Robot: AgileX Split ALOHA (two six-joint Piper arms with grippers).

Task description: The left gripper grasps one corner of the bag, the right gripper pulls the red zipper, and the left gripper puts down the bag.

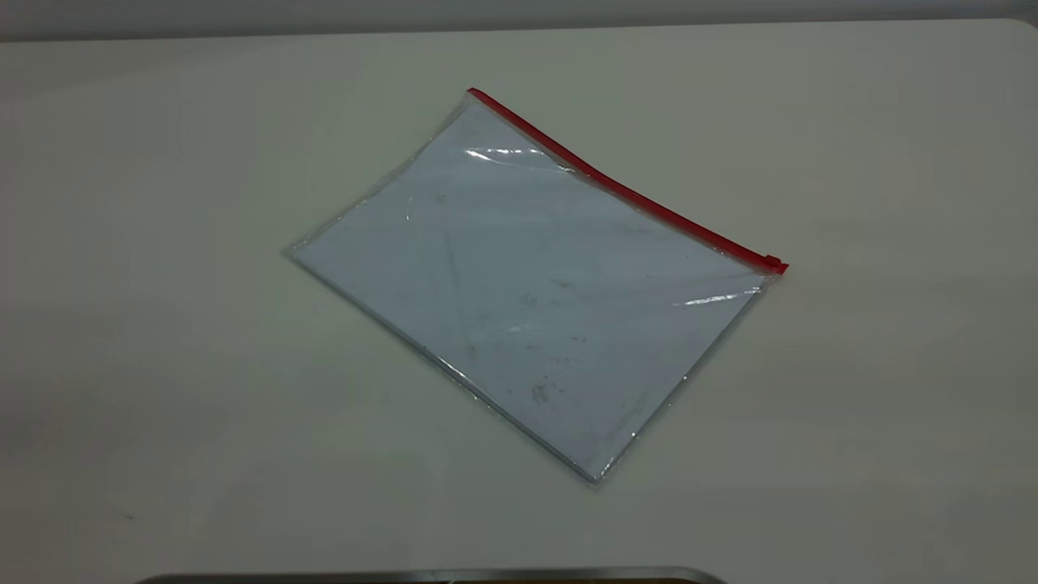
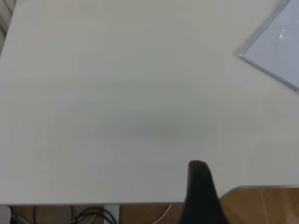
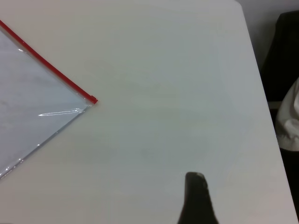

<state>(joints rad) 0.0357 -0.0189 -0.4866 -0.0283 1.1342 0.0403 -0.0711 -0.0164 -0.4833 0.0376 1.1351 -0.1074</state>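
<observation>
The bag, a clear pouch with white paper inside, lies flat on the white table, turned diagonally. The red zipper runs along its far long edge, with the slider tab at the right end. Neither gripper shows in the exterior view. In the left wrist view the left gripper is a single dark tip above bare table near the table's edge, far from a plain corner of the bag. In the right wrist view the right gripper is one dark tip, well away from the slider tab and zipper.
The white table surrounds the bag on all sides. A metal strip lies along the front edge. Cables hang below the table edge. A dark object and white cloth lie beyond the table's side.
</observation>
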